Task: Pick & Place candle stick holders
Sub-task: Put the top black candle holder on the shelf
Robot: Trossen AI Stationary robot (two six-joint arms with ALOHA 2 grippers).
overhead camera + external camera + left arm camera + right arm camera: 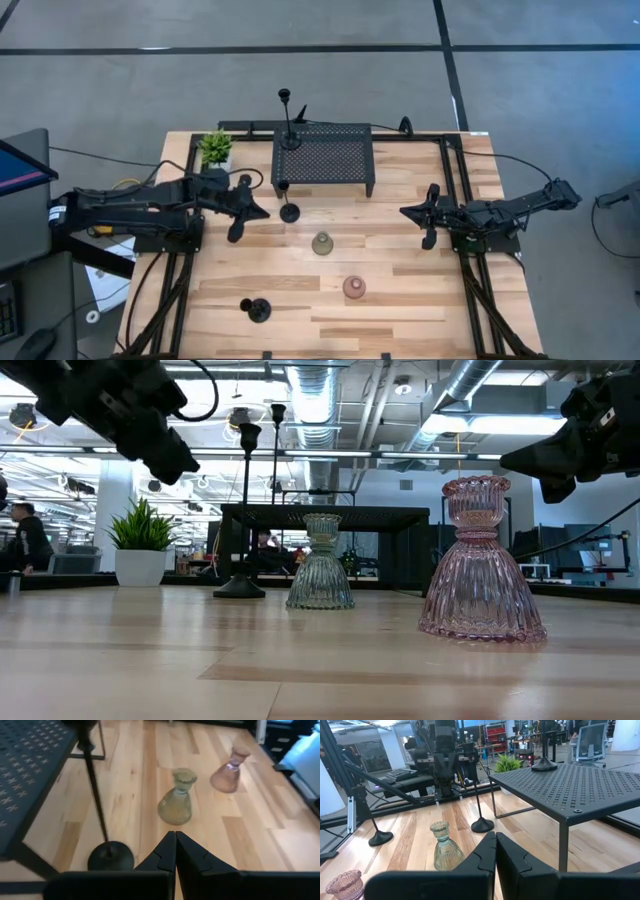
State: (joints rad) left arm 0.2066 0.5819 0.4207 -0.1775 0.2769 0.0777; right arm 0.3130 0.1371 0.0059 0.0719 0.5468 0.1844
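**Candle stick holders: table inventory, near edge to far edge**

1. Short black holder (258, 309), alone towards the near left corner of the table (420, 300).
2. Pinkish glass holder (354, 288), upright, near the table's middle on the near side.
3. Greenish glass holder (322, 243), upright, mid-table, well apart from the pink one.
4. Black stemmed holder (290, 211), round base on the wood just in front of the perforated stand (325, 158).
5. Tallest black holder (289, 125), standing on the stand's left part, towards the far edge.
6. Potted plant (215, 148), far left corner; not part of the job.

Left gripper (252, 209) hangs above the table just left of item 4, jaws pressed together, empty. Right gripper (418, 213) waits above the right side, jaws likewise together, holding nothing.

Risk, as judged: the slim stem of item 4 stands close beside the left gripper; a sideways approach with jaws unopened could tip it against the stand's leg. The ribbed glass pieces may slip under a shallow pinch.
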